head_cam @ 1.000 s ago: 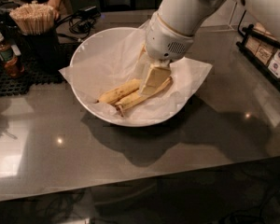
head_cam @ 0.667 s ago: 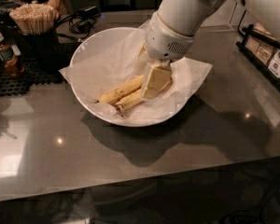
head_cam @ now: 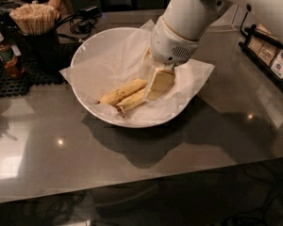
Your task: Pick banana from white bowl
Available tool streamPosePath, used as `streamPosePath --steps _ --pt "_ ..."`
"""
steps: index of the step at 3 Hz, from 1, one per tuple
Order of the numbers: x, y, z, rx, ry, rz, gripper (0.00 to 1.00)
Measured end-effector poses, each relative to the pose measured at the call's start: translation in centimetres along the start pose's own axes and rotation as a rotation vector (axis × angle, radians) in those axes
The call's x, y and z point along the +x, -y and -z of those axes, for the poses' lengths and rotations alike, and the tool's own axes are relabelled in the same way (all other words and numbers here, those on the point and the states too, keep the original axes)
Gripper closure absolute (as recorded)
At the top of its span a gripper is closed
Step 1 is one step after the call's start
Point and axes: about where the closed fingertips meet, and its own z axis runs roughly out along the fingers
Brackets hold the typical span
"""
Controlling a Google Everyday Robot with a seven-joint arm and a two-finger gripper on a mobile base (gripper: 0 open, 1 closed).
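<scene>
The white bowl (head_cam: 92, 51) with its crinkled paper liner stands on the grey counter. Two bananas lie side by side in its middle. The banana (head_cam: 122, 92) is the upper, plumper yellow one. The second banana (head_cam: 131, 102) lies just below it and has a darker stem end pointing left. My gripper (head_cam: 154, 94) reaches down into the bowl from the upper right. Its cream-coloured end sits over the right ends of both bananas and hides them. I cannot tell whether it touches or holds either one.
A black cup of wooden sticks (head_cam: 34, 20) and a brown sauce bottle (head_cam: 7, 55) stand on a black mat at the left. A black rack with packets (head_cam: 269, 51) is at the right. A person stands behind the counter at the top left.
The gripper has sunk very slightly at the bananas' right ends. The bananas and bowl have not moved.
</scene>
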Motion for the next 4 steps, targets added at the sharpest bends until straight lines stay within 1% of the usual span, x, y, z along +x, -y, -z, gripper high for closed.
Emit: streamPosePath --steps 1,2,3,4 --pt "1.1 0.0 -0.7 0.001 -0.003 -0.039 0.43" --pt "1.8 0.3 -1.1 0.005 -0.033 -0.061 0.28" --pt "1.9 1.1 -1.1 0.032 -0.080 -0.065 0.26" --pt "2.5 1.6 -1.4 0.053 -0.126 -0.082 0.25"
